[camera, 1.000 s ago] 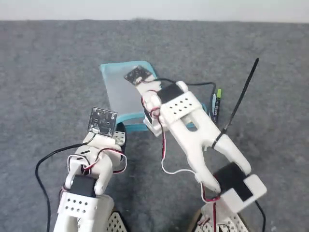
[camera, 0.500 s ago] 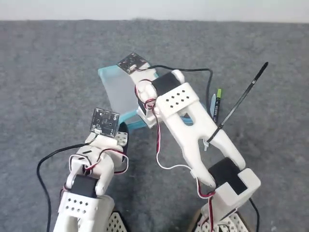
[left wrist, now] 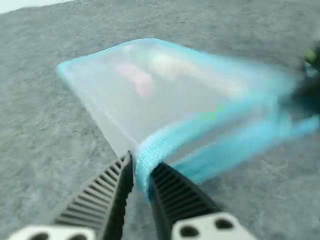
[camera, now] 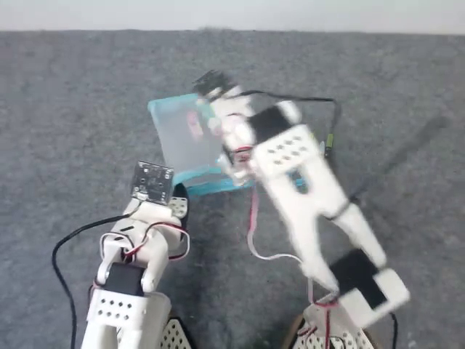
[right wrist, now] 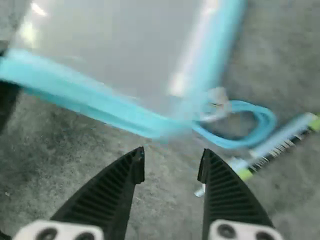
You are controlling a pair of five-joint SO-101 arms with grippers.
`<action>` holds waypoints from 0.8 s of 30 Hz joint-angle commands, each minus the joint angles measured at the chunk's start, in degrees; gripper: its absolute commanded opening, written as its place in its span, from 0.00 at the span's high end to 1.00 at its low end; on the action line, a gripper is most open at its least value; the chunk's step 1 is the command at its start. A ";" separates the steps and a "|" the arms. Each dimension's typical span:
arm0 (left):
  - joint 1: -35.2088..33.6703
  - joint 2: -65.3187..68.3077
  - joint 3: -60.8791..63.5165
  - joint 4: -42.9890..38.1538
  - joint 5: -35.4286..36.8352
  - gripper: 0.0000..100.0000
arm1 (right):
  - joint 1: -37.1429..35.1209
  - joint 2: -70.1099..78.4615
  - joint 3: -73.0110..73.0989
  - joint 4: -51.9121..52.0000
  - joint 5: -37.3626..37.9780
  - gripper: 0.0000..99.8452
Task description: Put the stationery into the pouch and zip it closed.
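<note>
The translucent pouch with its blue zip edge lies on the grey table, and a pink item shows through it. My left gripper is shut on the pouch's blue edge at its near corner, also seen from above. The pink item shows through the pouch wall here too. My right gripper is open just off the pouch, with nothing between its fingers. A blue loop strap and a green-tipped pen lie beside the pouch.
The right arm stretches over the pouch's right side and hides part of it. A pen peeks out past that arm. Bare grey table surrounds the pouch on the left and far sides.
The right arm has swung to the right and is blurred with motion. The pink item inside the pouch has come into sight. The left arm has stayed on the pouch's corner.
</note>
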 commanded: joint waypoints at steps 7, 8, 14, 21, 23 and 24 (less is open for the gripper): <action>-6.59 -1.14 -1.80 -1.32 0.35 0.99 | 17.45 -18.07 6.33 2.33 0.88 0.81; -8.00 -1.14 -2.24 -1.41 0.35 0.99 | 19.30 -19.03 9.58 0.75 2.20 0.81; -10.20 -1.05 -2.51 -1.41 0.35 0.99 | 30.02 -20.70 28.48 -14.46 6.15 0.81; -9.93 -1.05 -1.98 -1.58 0.26 0.99 | 31.43 -15.60 38.86 -24.84 5.63 0.81; -8.88 -1.05 -0.92 -2.64 -0.09 0.99 | 31.78 -13.23 39.47 -26.59 5.63 0.81; -8.35 -1.05 -0.40 -3.16 -0.88 0.99 | 31.78 -12.18 39.47 -27.03 5.63 0.81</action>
